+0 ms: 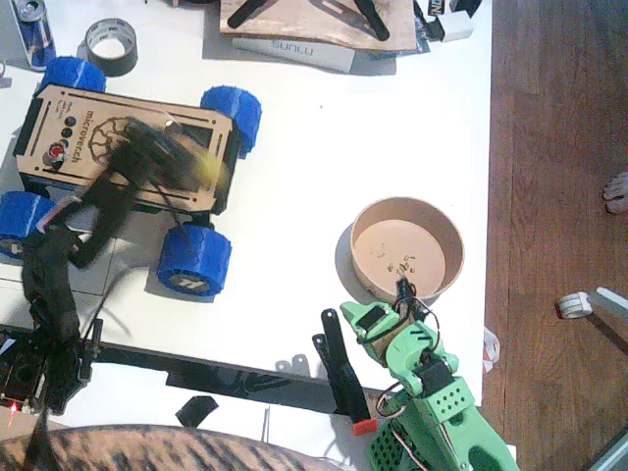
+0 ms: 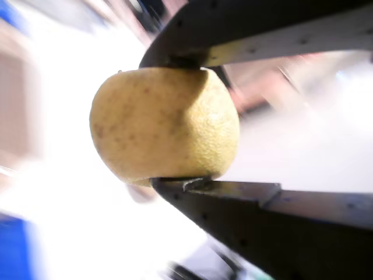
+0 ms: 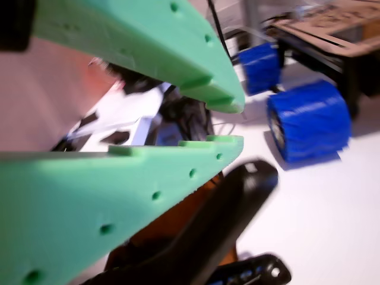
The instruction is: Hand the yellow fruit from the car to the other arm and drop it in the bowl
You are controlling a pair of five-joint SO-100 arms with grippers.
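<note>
You have the yellow fruit [image 2: 164,123] clamped between the black left gripper [image 1: 201,169] jaws above the car [image 1: 128,147]; next, carry it to the green right gripper [image 3: 228,122], whose jaws sit slightly apart, empty.

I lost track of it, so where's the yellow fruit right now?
The yellow fruit is clamped in the black left gripper, over the car near its right end, at the fixed view's upper left.
</note>
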